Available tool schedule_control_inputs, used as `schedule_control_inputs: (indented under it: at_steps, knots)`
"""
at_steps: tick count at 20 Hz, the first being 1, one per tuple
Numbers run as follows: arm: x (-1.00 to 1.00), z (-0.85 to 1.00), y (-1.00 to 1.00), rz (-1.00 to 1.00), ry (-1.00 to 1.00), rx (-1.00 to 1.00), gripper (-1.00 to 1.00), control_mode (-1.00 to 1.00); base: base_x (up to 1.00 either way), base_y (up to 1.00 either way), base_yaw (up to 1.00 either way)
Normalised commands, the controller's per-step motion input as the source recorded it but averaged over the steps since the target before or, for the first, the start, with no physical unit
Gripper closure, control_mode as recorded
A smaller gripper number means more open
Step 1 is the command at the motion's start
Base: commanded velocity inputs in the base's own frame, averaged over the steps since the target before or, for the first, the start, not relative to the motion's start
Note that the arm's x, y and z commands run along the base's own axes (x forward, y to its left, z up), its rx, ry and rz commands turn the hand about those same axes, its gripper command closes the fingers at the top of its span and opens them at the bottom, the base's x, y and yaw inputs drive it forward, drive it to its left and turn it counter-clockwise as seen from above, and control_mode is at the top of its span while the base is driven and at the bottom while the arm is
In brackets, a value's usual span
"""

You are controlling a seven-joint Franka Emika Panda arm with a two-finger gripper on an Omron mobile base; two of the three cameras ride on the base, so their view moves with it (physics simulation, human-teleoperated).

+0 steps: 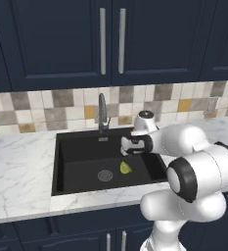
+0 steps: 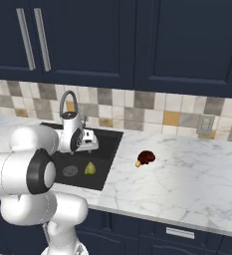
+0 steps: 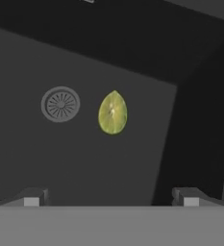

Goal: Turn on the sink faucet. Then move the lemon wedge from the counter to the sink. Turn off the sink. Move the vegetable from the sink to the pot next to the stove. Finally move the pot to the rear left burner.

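The lemon wedge [image 3: 112,113] lies flat on the floor of the sink [image 1: 76,147], just right of the round grey drain [image 3: 60,104] and apart from it. In the hand view it sits a little above the centre of the frame, between the lines of the two finger tips [image 3: 34,198] that rise at the lower left and lower right — so the wedge is ahead of and below the end effector [image 3: 111,199], not touching it. The tips stand wide apart with nothing between them: the end effector is open and empty.

In the left base view the end effector [image 1: 130,147] hangs over the right part of the basin, right of centre in the frame, and the wedge [image 1: 125,168] shows just below it, right of the drain [image 1: 105,175]. In the right base view the end effector [image 2: 90,144] is at the left of the frame above the basin, with the wedge [image 2: 89,169] directly under it and the drain [image 2: 70,171] to its left.

The sink faucet [image 1: 102,113] stands upright at the back rim of the sink, up and left of the end effector in the left base view. On the white marble desk [image 2: 187,174], right of the sink in the right base view, rests a dark reddish-brown lump [image 2: 146,158] — well apart from the wedge.
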Motion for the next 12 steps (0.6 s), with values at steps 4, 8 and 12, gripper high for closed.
schedule_control_inputs:
  at_steps: [4, 8, 12]
  knots:
    - [0.29, -0.14, 0.08, -0.02, 0.04, 0.00, -1.00, -1.00, 0.00, 0.00, 0.00]
    - [0.24, -0.16, 0.08, -0.02, 0.06, 0.00, -1.00, -1.00, 0.00, 0.00, 0.00]
    - [0.20, -0.23, 0.05, 0.00, 0.07, 0.00, -1.00, -1.00, 0.00, 0.00, 0.00]
